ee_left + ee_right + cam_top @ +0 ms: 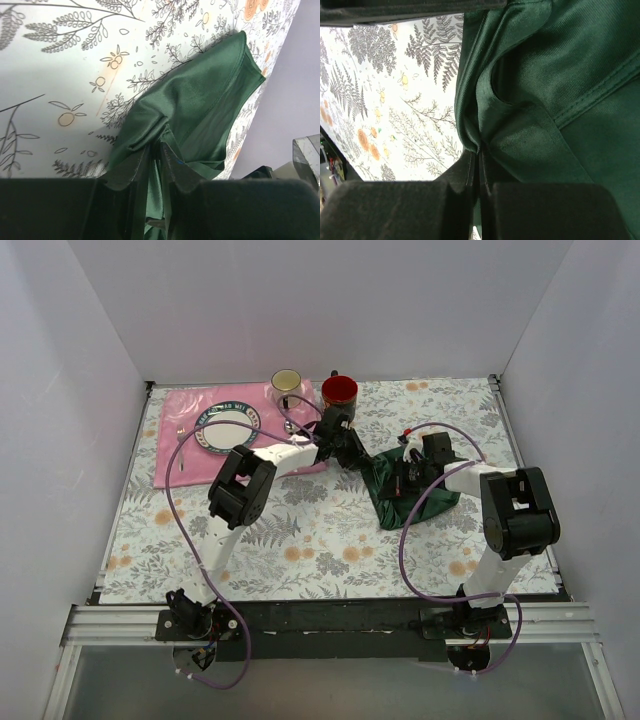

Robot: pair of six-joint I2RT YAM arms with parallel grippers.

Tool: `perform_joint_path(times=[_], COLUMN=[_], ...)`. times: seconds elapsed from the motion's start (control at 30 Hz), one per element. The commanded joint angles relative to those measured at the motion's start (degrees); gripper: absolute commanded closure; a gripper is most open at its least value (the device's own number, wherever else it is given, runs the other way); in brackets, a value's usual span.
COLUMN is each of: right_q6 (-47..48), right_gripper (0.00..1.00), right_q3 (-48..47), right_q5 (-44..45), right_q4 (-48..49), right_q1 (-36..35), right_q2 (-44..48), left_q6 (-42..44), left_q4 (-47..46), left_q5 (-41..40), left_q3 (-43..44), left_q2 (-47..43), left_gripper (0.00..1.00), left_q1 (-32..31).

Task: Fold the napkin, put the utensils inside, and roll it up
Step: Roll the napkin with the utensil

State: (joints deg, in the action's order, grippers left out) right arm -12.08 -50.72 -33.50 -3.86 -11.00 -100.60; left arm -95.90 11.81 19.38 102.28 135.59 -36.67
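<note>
Green napkin (pixel 388 498): dark satin sheen, stitched hem, creased and bunched up. It is found on the right half of the worktop (pixel 300 535), short of the right edge. Lettering on the plate (pixel 228 430) rim is too small to be read. One fold is between the slightly open fingers of the left gripper (pixel 160 147). Another is clamped tight in the right gripper (pixel 479 152).

Dark green napkin (pixel 395 502) (floral tablecloth (pixel 320 530))
</note>
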Motion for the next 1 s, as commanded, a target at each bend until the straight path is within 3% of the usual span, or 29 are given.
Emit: perform_joint_path(times=[0.0, 0.1, 0.37, 0.5, 0.57, 0.73, 0.87, 0.97], right_q6=[1.62, 2.76, 4.87, 5.57, 5.75, 5.75, 5.83, 5.75], right_gripper=[0.95, 0.94, 0.94, 0.94, 0.94, 0.93, 0.92, 0.91], right_q3=[1.15, 0.62, -1.57, -2.98, -3.24, -3.51, -3.95, -4.21], right_q5=[11.87, 14.68, 15.74, 16.18, 16.44, 15.92, 15.48, 15.22], right_q4=[-6.33, -7.91, -9.76, -11.25, -11.35, -11.44, -11.70, -11.70], right_q1=[0.28, -0.24, -0.42, -0.42, -0.42, -0.33, -0.33, -0.33], right_q2=[-1.27, -1.53, -3.29, -4.17, -4.34, -4.52, -4.52, -4.26], left_q6=[-1.84, -0.09, 6.42, 8.53, 8.45, 5.46, 3.44, 2.91], left_q4=[-3.81, -3.21, 1.63, 1.99, 1.46, -4.07, -7.32, -8.21], left_q5=[0.58, -0.56, -4.08, -2.60, -0.40, 5.66, 8.57, 9.28], left_q3=[0.91, 1.87, 2.14, 0.03, -1.64, -7.70, -9.11, -8.77], left_q2=[0.46, 0.82, -4.97, -8.85, -10.25, -12.45, -10.96, -9.03], left_gripper=[0.85, 0.84, 0.60, 0.59, 0.62, 0.84, 0.93, 0.94], left_q1=[-1.21, -1.57, -2.36, -2.88, -2.89, -2.97, -3.06, -3.06])
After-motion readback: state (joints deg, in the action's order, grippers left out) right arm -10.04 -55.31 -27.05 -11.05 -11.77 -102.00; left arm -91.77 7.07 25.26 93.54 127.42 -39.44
